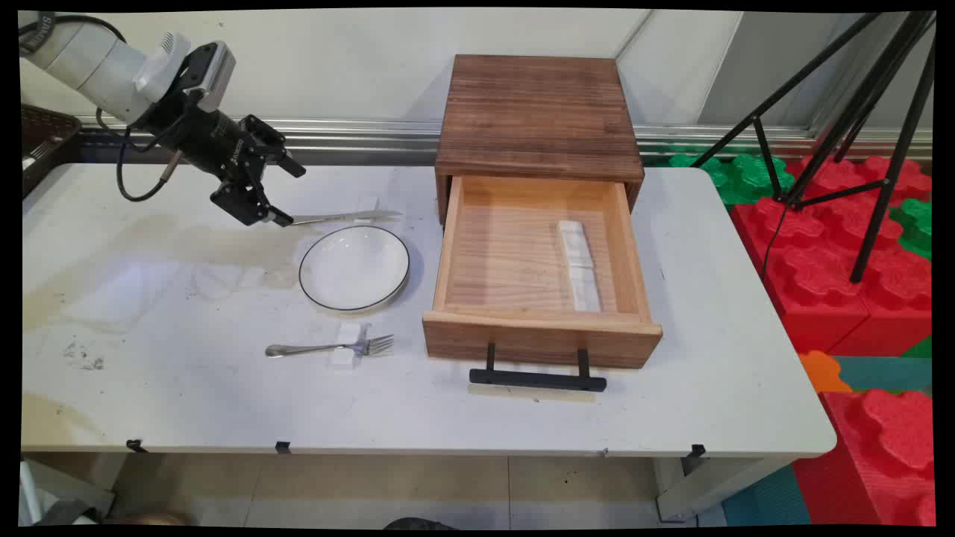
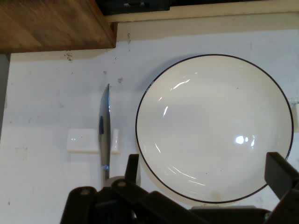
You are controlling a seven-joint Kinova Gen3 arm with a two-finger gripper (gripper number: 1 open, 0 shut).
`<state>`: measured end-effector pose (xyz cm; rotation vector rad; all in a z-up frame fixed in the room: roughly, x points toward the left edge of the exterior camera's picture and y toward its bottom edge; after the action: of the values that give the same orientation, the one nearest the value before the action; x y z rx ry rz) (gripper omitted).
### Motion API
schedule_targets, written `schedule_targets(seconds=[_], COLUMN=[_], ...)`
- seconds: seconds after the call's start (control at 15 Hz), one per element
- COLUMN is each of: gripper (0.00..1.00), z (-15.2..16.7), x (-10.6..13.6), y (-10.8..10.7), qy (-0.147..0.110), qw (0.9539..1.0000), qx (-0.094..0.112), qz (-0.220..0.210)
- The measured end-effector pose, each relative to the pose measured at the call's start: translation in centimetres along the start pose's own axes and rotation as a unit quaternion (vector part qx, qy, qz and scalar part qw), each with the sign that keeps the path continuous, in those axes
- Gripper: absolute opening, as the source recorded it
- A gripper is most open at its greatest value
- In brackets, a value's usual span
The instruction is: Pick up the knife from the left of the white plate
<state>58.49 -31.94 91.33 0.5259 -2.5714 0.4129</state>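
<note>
A slim silver table knife (image 1: 347,217) lies with its handle end below the black two-finger gripper (image 1: 283,195), jaws apart, nothing being gripped, the black-rimmed white plate (image 1: 354,268) lying just beside.

Glossy white plate (image 1: 354,267), shiny metal knife (image 1: 345,217) & fork (image 1: 332,347), matt wood-grain drawer (image 1: 539,261)

Silver knife (image 1: 345,217) flat on a small white block (image 2: 84,141), beside black-rimmed white plate (image 1: 354,268).

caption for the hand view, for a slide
Open gripper above a knife resting on a white block, beside a black-rimmed white plate.
</note>
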Motion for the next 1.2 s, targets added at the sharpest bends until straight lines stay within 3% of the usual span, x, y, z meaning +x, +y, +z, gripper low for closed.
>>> schedule_targets(seconds=[1.2], gripper=[1.00], z=[0.45], x=[-0.54], y=[-0.39], qy=[-0.016], qw=[0.9998], qx=[0.005], qz=[-0.007])
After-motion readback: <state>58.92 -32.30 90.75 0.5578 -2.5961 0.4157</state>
